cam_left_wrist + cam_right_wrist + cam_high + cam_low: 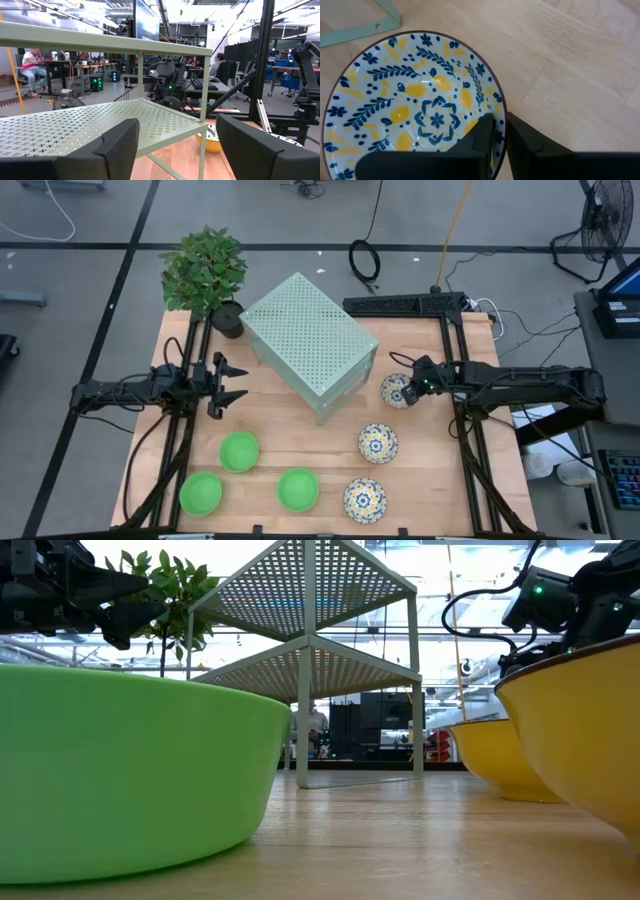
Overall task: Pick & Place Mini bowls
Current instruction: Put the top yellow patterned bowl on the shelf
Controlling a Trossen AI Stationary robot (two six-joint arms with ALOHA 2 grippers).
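Three green mini bowls [239, 451] [201, 493] [298, 489] stand on the wooden table's near left. Two floral mini bowls [378, 443] [365, 498] stand at the near right. A third floral mini bowl [415, 105] stands beside the pale green perforated box [308, 345], with my right gripper [501, 125] shut on its rim. My left gripper [238, 382] waits open at the table's left, facing the box and touching nothing. My right gripper pinches the third floral bowl's rim [503, 112] on the side toward the table's right edge, one finger [482, 135] inside the bowl and one [520, 140] outside. The fingers slant down from the table's right. The bowl sits upright on the table.
The perforated box stands in the table's middle, close to the held bowl's left. A potted plant [205, 270] stands at the far left corner. Black frame rails [462, 430] run along the table's right and left sides. Bare wood lies between the green and floral bowls.
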